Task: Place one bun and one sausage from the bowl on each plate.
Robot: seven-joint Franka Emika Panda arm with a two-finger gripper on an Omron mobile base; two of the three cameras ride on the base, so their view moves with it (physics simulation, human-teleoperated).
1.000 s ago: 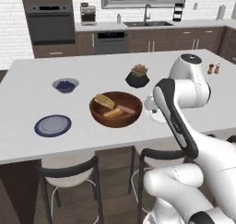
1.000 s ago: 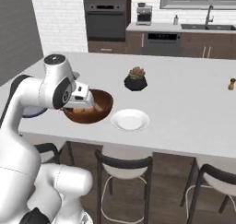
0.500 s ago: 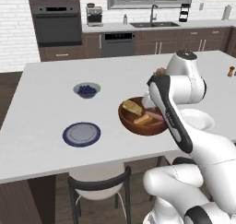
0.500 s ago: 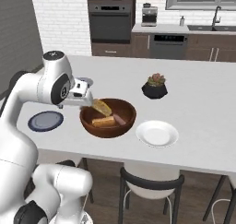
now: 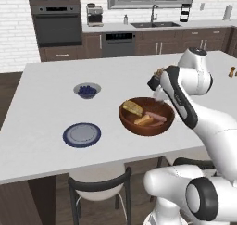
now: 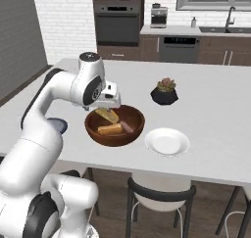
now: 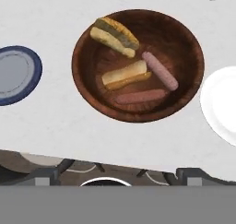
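1. My claw hangs above the far rim of the bowl, clear of everything in it; I cannot tell how far apart its fingers stand.
2. The bowl sits on the white tabletop, toward the near edge, between the two plates.
3. Looking straight down from my hand, I see both buns and both sausages in the bowl. One bun leans against the far-left wall. The other bun lies in the middle.
4. One sausage lies just right of the middle bun, angled. The other sausage lies along the near side of the bowl, just beside that bun.
5. The blue plate rests left of the bowl, apart from it, with nothing on it.
6. The white plate rests right of the bowl, near its rim, also bare.
7. A small bowl of blueberries stands farther back on the left, and a black pot with a plant stands behind the white plate.
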